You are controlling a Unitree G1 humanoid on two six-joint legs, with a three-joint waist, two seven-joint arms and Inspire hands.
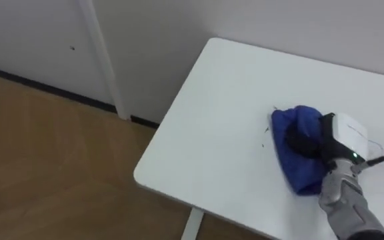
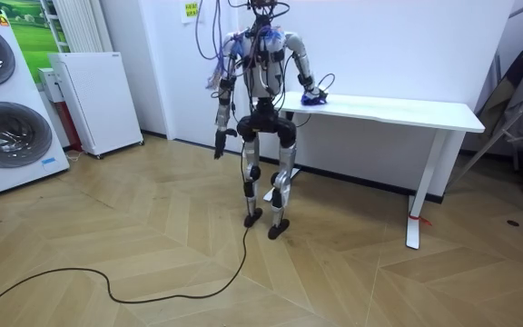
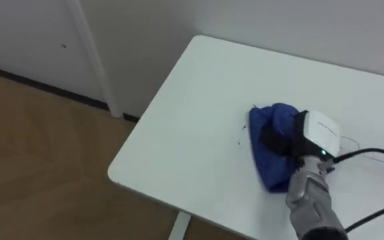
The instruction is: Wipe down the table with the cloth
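A humanoid robot is standing on the wood floor (image 2: 152, 236) at the end of a white surface (image 1: 212, 107) that is nearer the room view's left. It is facing the surface, with a washing machine (image 2: 3, 109) and a white cabinet (image 2: 93, 100) close together off to its left. Its left hand (image 2: 218, 151) is hanging idle at its side, spread open. Its right arm is reaching out over the surface, and the right hand (image 1: 309, 142) is closed on a bunched blue cloth (image 1: 297, 172) lying near the robot's edge of the surface. That hand is gripping the folds. The cloth's long axis is running roughly in line with the forearm, from the near edge toward the wall. A few thin dark marks (image 1: 265, 133) are sitting just beside the cloth on its left, and most of the bare surface in the eye views is stretching leftward to the corner. The next stroke will probably be carrying hand and cloth that way.
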